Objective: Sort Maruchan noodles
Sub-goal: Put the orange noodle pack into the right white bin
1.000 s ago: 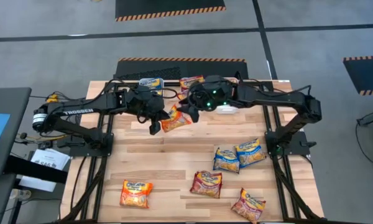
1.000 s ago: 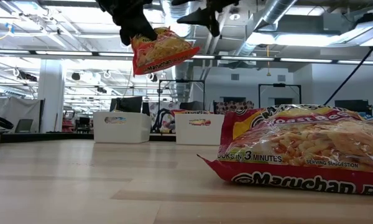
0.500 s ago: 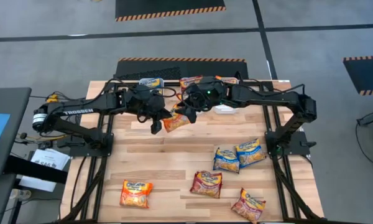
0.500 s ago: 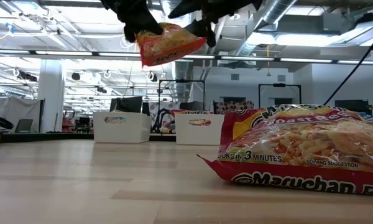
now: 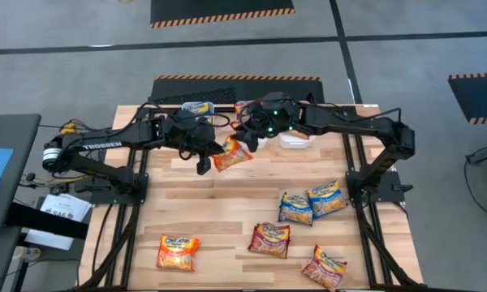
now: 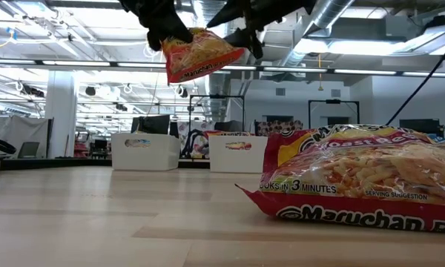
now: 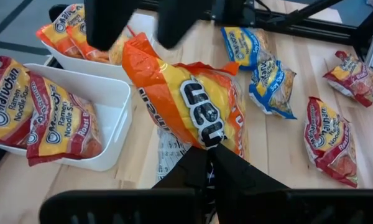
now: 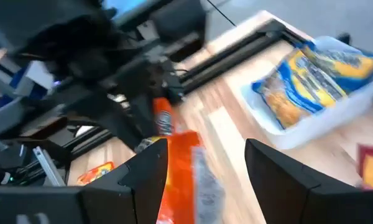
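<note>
Your right gripper [image 5: 245, 143] has closed in, fingers spread round the orange packet [image 5: 230, 154] your left gripper [image 5: 207, 156] clamps — handover near the table's far edge, not yet taken

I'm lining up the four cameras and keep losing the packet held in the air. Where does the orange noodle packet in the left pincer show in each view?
High view: orange packet mid-table, between both pincers.
Low view: up top, hanging above the table.
Left wrist view: centre, clamped at its lower edge by the left pincer.
Right wrist view: bottom centre, between the open right pincer's fingers.
Shared landmark: the white bin.
</note>
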